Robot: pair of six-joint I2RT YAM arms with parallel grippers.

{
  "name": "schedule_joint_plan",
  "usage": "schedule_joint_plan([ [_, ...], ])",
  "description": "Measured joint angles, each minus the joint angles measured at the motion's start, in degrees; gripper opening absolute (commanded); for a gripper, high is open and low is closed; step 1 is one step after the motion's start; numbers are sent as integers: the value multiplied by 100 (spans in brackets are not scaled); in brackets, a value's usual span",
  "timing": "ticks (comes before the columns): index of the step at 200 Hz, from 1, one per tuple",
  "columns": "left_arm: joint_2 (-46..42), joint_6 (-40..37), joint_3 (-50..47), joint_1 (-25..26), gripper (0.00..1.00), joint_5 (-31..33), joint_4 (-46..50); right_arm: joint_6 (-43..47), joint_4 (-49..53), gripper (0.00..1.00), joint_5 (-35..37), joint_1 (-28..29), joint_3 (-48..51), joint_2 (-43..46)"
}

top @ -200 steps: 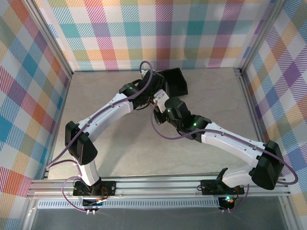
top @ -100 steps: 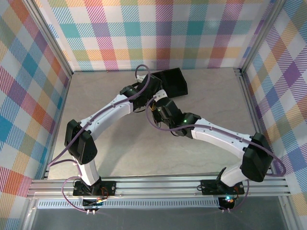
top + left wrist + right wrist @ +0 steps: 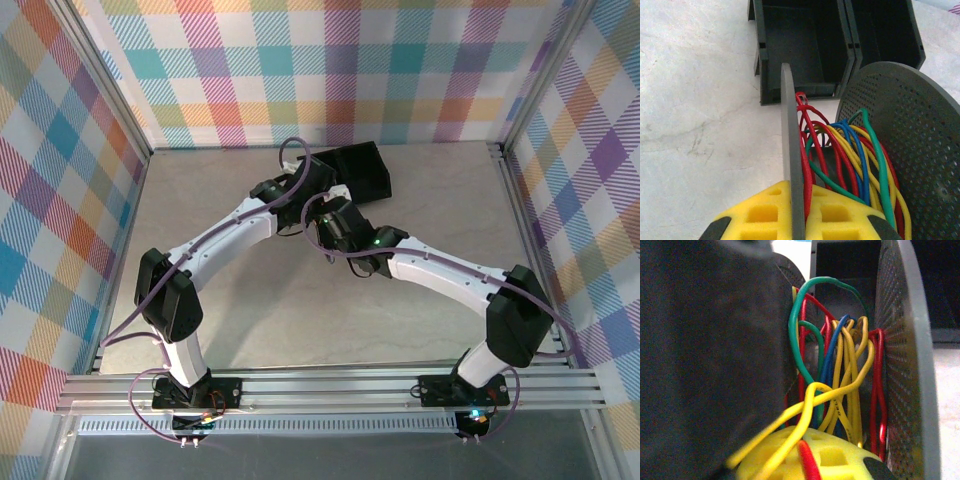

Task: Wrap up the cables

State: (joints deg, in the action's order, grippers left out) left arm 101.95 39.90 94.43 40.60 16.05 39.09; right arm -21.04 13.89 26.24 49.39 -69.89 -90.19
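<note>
Left gripper (image 3: 798, 212) jaws clamp one thin flange of the black spool (image 3: 910, 150); the cables (image 3: 840, 150), red, yellow, blue, green, loop loosely between its flanges, near a black bin (image 3: 800, 45) on the bench (image 3: 690, 100); right gripper (image 3: 812, 460) jaws together, yellow strands crossing them.

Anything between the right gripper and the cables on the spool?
Nothing visible. Yellow and red cables already lie right across the right gripper, in the gap between the two discs of the spool. The left gripper clamps one disc's rim.
</note>
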Motion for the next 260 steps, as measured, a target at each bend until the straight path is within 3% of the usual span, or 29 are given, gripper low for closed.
schedule_joint_plan([
  [80,-35,79,-90,39,0,-28,131,-83,37,0,-656,-94,170,195],
  [129,-44,107,-201,79,0,-74,33,-214,142,0,-706,-129,142,118],
  [174,-815,608,-1882,57,0,146,-1429,-199,249,0,-1040,-81,46,-299],
  [223,-1394,719,-2577,142,0,409,-1884,-94,184,9,-1438,-2,46,-275],
  [260,-1403,745,-2358,238,0,444,-1674,-76,337,26,-1438,-28,155,11],
])
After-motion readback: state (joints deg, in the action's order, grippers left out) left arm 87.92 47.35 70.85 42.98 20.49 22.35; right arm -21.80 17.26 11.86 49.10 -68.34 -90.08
